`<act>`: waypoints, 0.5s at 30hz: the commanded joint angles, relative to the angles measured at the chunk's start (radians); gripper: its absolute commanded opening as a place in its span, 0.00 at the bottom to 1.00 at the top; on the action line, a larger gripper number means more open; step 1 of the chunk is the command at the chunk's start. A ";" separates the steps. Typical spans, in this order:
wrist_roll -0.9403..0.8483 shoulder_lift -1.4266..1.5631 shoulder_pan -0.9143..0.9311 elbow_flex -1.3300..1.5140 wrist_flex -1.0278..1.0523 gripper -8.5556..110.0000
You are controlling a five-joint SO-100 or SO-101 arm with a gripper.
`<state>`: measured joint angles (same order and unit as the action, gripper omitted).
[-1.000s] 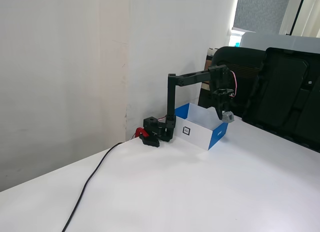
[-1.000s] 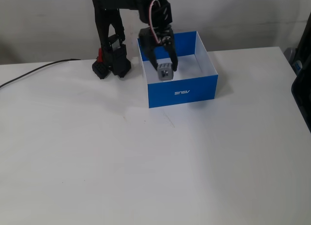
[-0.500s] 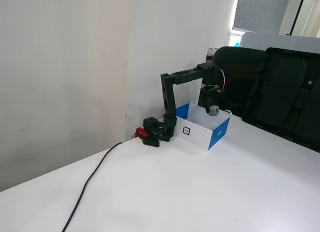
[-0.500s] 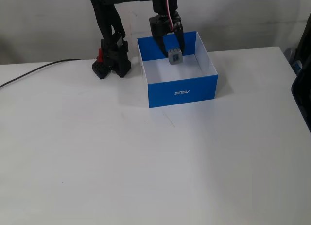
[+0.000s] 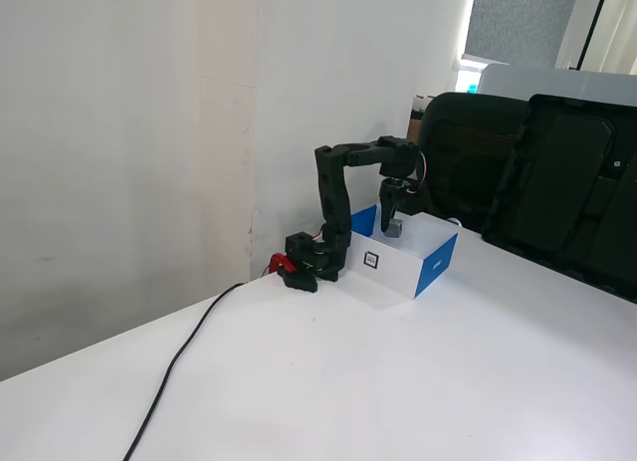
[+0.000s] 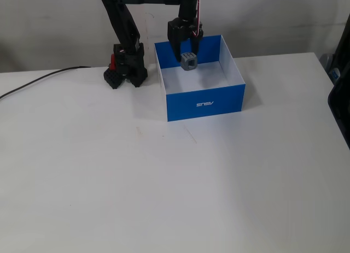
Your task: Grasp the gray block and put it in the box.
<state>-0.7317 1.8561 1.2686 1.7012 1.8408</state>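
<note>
The box (image 6: 205,104), white and bright blue, stands on the white table just right of the arm's base in a fixed view; its white side with the small black label shows in the other (image 5: 393,274). My gripper (image 6: 187,56) points down over the box's back left part. It is shut on the gray block (image 6: 188,62), a tiny cube held at the fingertips at about rim height. In a fixed view from the side, the gripper (image 5: 391,220) and the block (image 5: 394,228) hang just above the box's opening.
The arm's base (image 6: 124,72) with a red clamp (image 5: 280,262) stands left of the box, by the wall. A black cable (image 5: 179,366) runs from it across the table. A black chair (image 5: 468,152) and a black case (image 5: 577,192) stand behind the table's far edge.
</note>
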 commanded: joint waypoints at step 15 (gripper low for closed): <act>-0.012 0.117 -0.032 0.040 0.005 0.36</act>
<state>-0.7409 1.9052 1.2640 1.7487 1.8408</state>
